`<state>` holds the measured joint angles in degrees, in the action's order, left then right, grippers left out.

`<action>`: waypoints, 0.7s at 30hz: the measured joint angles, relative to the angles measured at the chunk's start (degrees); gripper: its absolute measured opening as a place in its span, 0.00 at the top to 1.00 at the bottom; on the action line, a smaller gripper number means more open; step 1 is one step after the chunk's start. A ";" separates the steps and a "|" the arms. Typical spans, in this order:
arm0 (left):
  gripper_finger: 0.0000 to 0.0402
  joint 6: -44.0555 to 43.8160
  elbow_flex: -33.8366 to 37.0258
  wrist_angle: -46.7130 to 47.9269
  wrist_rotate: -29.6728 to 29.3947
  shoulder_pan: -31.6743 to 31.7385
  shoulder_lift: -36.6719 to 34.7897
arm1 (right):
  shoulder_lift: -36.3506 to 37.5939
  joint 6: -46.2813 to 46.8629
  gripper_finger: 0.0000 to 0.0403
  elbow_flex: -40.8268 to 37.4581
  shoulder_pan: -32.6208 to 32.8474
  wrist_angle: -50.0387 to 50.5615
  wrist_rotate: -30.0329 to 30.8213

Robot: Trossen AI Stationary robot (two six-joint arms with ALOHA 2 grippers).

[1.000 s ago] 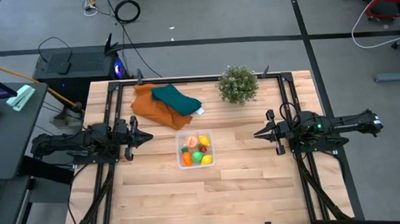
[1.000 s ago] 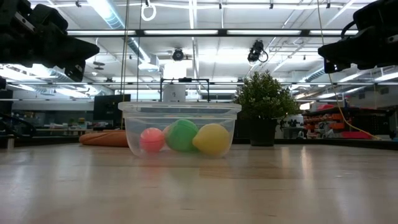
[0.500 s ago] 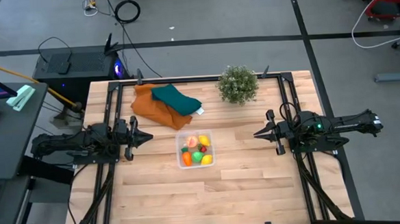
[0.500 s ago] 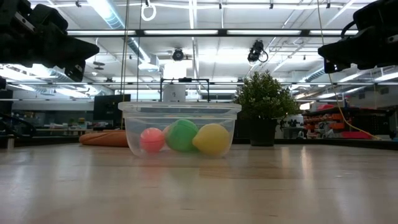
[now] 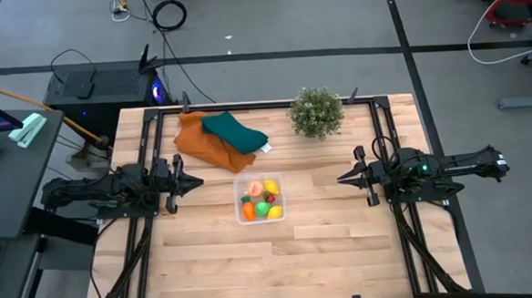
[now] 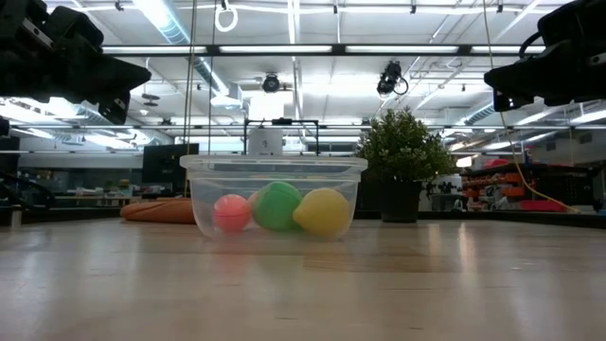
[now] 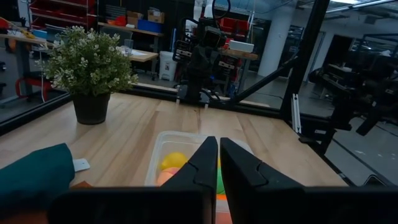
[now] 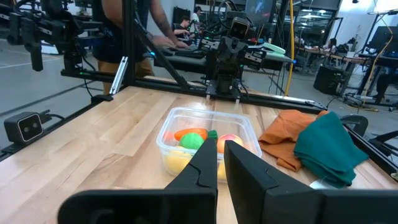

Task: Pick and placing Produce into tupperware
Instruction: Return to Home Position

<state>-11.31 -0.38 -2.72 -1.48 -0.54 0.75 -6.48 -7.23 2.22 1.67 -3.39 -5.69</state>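
**Produce all in tub, arms parked**

Table (image 5: 254, 259): light wood planks, no loose pieces visible on it. Tub (image 6: 275, 163) sits upright mid-table with the produce (image 5: 261, 201) inside; yellow, green, pink and orange show. Picking looks done, only homing left, if that. Left gripper (image 5: 199, 182) and right gripper (image 5: 341, 178) are held above the table either side of the tub, well apart from it. Tips face it, fingers pressed near-together, holding nothing. Behind the tub: orange and teal cloths (image 5: 233, 131), then plant (image 5: 317, 112) at the far edge. Beyond: workshop, strip lights (image 6: 284, 49).
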 joint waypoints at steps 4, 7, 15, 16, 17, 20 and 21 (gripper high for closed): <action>0.93 0.00 0.00 0.00 0.02 0.00 0.00 | 0.00 0.00 1.00 0.00 0.01 0.00 0.00; 0.91 0.00 0.00 0.00 0.00 0.00 0.00 | 0.00 -0.01 1.00 -0.02 0.00 -0.01 0.02; 0.93 0.00 0.00 0.00 0.00 0.00 0.00 | -0.01 0.00 1.00 -0.02 0.00 0.00 0.06; 0.93 0.00 0.00 0.00 0.00 -0.02 0.00 | -0.02 -0.01 1.00 -0.02 0.02 0.01 0.28; 0.94 0.02 0.00 0.00 0.02 0.00 -0.02 | 0.00 -0.03 1.00 0.00 0.02 -0.01 0.37; 0.94 0.00 0.00 0.00 0.01 0.00 -0.01 | -0.01 -0.03 1.00 -0.01 0.01 0.00 0.35; 0.94 0.03 0.00 0.00 0.02 0.00 -0.01 | 0.00 -0.03 1.00 0.00 0.02 0.01 0.35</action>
<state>-11.28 -0.38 -2.72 -1.45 -0.54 0.74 -6.48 -7.27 2.22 1.69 -3.38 -5.34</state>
